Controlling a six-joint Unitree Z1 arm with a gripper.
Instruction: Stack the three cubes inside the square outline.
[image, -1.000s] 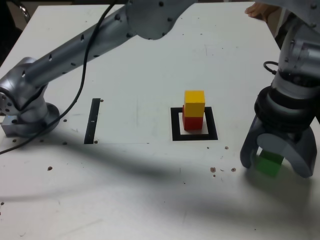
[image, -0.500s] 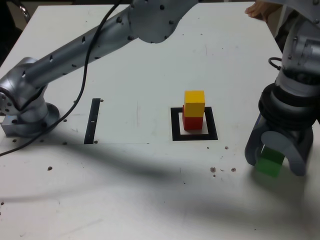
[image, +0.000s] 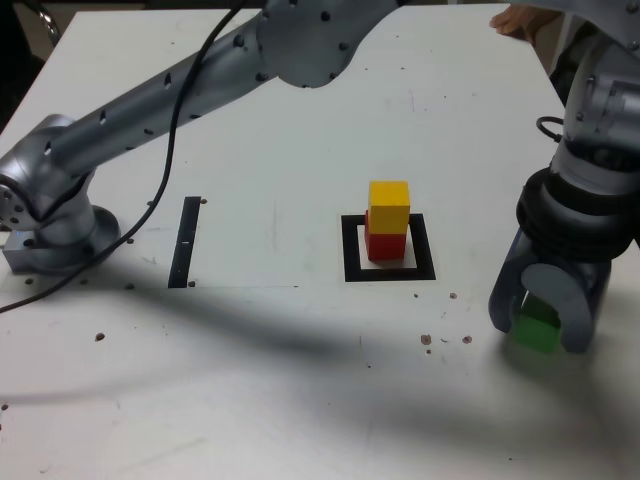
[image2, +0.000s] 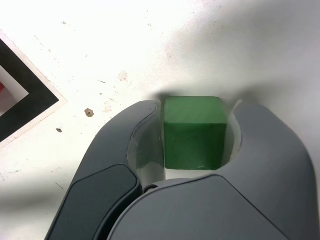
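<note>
The green cube (image: 536, 330) rests on the white table at the exterior view's right, apart from the square outline (image: 350, 262). My gripper (image: 537, 336) points down over it, one jaw against each of its side faces. In the wrist view the green cube (image2: 195, 132) fills the space between the fingers of the gripper (image2: 196, 105). The yellow cube (image: 389, 205) sits on the red cube (image: 383, 246) inside the outline. A corner of the outline (image2: 25, 100) shows in the wrist view.
A narrow black strip (image: 185, 240) lies to the exterior view's left of the outline. The arm's base (image: 55, 225) stands at the far left, with a cable hanging from the arm. A person's hand (image: 515, 20) rests at the table's far right corner. Small dark specks (image: 445, 340) dot the table.
The jaws have drawn in from a wide stance onto the green cube's sides. The cube and the stack have not moved.
</note>
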